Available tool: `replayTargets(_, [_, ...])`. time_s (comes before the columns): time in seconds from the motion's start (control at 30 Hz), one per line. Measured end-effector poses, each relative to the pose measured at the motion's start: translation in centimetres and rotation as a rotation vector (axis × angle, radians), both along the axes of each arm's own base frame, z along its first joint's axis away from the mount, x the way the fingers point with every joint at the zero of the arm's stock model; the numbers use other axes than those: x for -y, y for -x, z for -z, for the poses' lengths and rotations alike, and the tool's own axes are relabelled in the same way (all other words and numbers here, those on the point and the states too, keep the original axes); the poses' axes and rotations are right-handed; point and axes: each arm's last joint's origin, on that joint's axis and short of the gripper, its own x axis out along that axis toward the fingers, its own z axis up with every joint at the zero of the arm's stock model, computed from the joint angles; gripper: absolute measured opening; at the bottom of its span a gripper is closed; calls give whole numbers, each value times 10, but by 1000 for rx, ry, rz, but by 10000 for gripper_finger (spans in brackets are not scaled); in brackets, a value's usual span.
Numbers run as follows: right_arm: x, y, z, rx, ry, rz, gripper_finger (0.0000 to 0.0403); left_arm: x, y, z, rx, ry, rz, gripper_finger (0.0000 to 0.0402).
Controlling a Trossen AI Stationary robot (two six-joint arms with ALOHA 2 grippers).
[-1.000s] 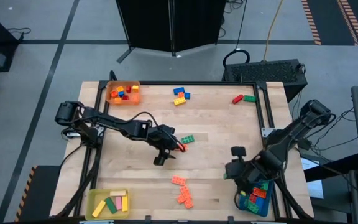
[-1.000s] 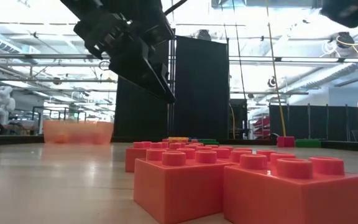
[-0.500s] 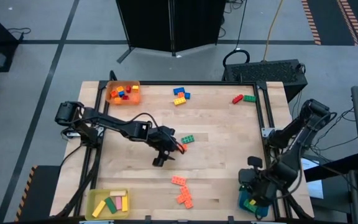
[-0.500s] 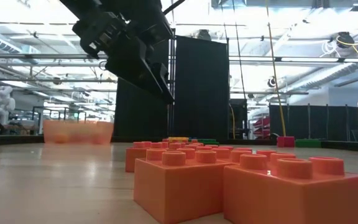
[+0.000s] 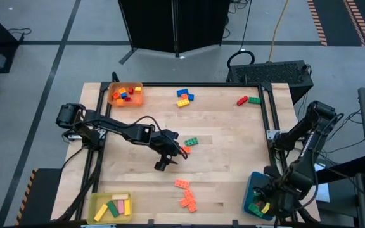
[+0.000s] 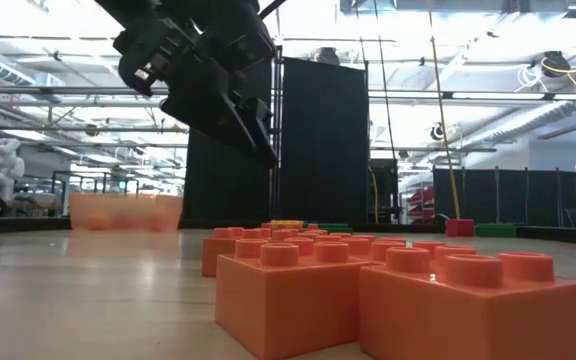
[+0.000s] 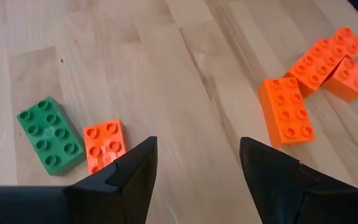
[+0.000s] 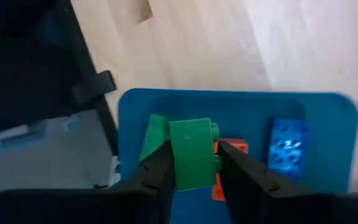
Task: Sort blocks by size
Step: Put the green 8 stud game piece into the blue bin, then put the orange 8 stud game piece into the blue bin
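Orange tray (image 5: 125,95): far left corner of the desk (image 5: 227,158); holds several small red, orange and yellow blocks. Judged sorted.
Yellow tray (image 5: 111,208): near left corner; holds long bars in yellow, green and pink. Judged sorted.
Blue tray (image 8: 241,106): near right corner; already holds a blue block (image 8: 286,149), an orange one and a green one.
Right claw (image 8: 194,163): over the blue tray, clenched on a green block (image 8: 192,152) that stands between the fingers; not yet let go.
Left claw (image 7: 194,163): mid-desk, fingers apart, holding nothing; green block on desk (image 7: 50,134) and small orange block (image 7: 105,144) lie just ahead of it.
Left on desk: the orange cluster (image 5: 185,194) near the front edge; the blue-and-yellow group (image 5: 184,96) at the far edge; the red and green pair (image 5: 248,100) far right; the pair by the left claw.
Progress (judgement): roughly half done; four loose groups left.
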Motion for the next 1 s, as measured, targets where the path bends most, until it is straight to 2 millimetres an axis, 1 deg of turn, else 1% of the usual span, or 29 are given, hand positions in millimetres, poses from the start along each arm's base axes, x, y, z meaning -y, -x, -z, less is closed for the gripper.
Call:
replayTargets(0.17, [-4, 5, 0, 11, -21, 49, 105, 0, 1, 1, -13, -3, -3, 228])
replayTargets(0.27, [-1, 8, 1, -10, 13, 101, 108, -1, 1, 1, -20, 5, -37, 228])
replayTargets(0.33, [2, 10, 2, -35, 36, 144, 117, -1, 1, 1, -27, 3, -84, 228])
replayTargets(0.5, [3, 11, 2, -46, 37, 167, 164, -3, 1, 2, -37, -23, -119, 228])
replayTargets(0.67, [4, 11, 2, -49, 45, 171, 221, -5, 3, 4, -39, -123, -116, 228])
replayTargets(0.77, [8, 13, 3, -65, 90, 175, 240, -6, 3, 4, -30, -172, -112, 228])
replayTargets(0.9, [15, 12, 3, -58, 156, 223, 243, -7, 2, 3, -18, -194, -125, 228])
replayTargets(1.0, [20, 10, 3, -69, 189, 221, 237, -7, 2, 3, -12, -228, -129, 228])
